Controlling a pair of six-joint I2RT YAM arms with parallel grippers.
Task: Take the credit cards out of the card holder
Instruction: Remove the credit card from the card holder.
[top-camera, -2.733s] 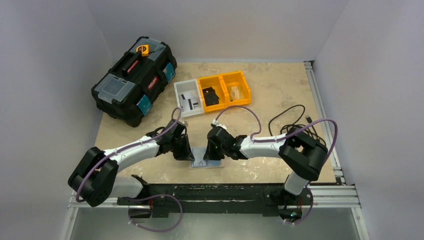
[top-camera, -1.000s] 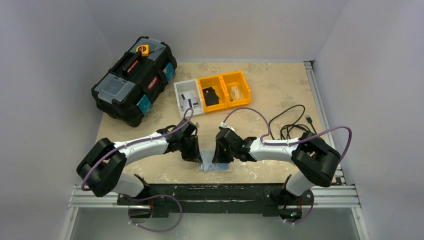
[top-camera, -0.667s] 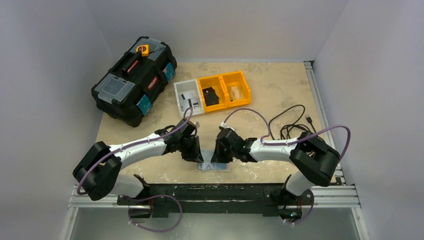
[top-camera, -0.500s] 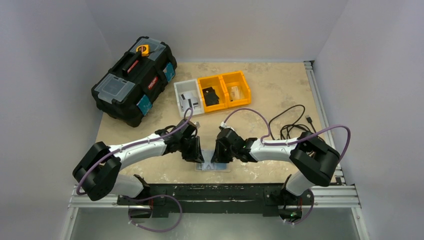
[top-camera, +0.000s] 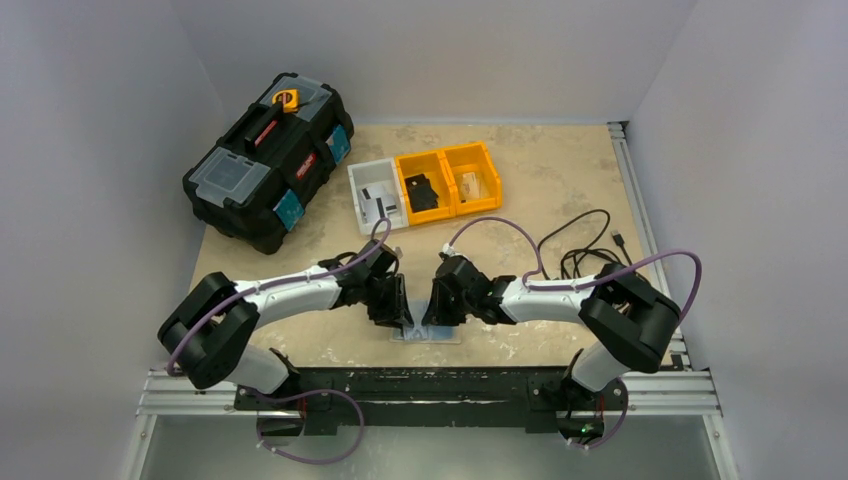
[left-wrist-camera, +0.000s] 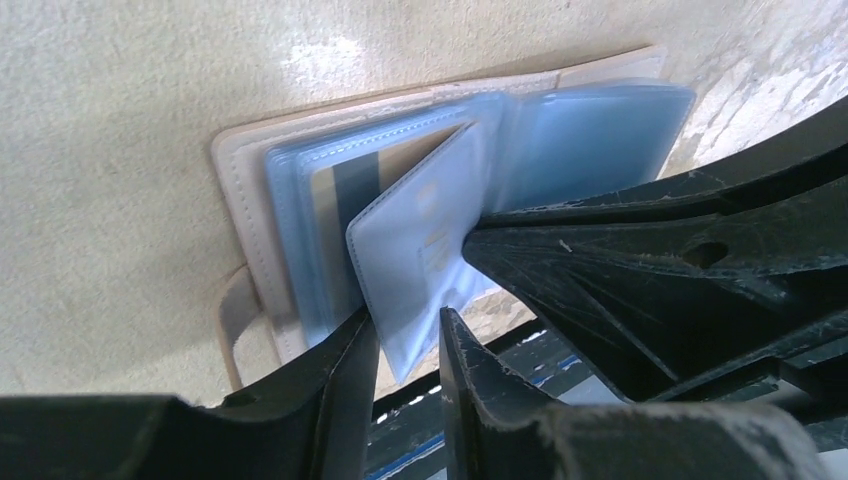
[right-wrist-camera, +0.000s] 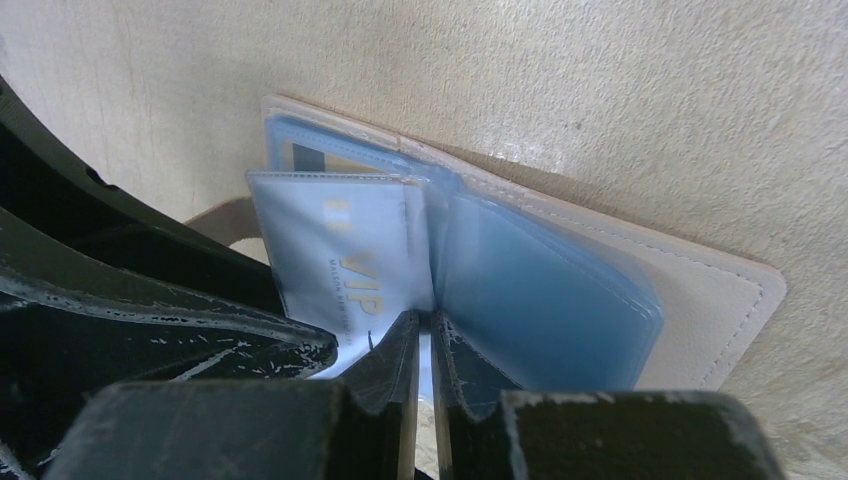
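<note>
The card holder (top-camera: 430, 333) lies opened flat on the desk (top-camera: 560, 160) near its 6 o'clock edge, with the right jaws at the holder's 3 o'clock clamped on one of its clear sleeves and the left jaws at 9 o'clock standing apart around the raised sleeve (left-wrist-camera: 420, 270) containing a VIP card (right-wrist-camera: 350, 265).

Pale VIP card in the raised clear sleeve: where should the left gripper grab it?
Probably pinch the pale VIP card at its free edge, from opposite the fold: it stands tilted off the beige card holder, its corner between the left gripper fingers, while the right gripper pins the fold.
</note>
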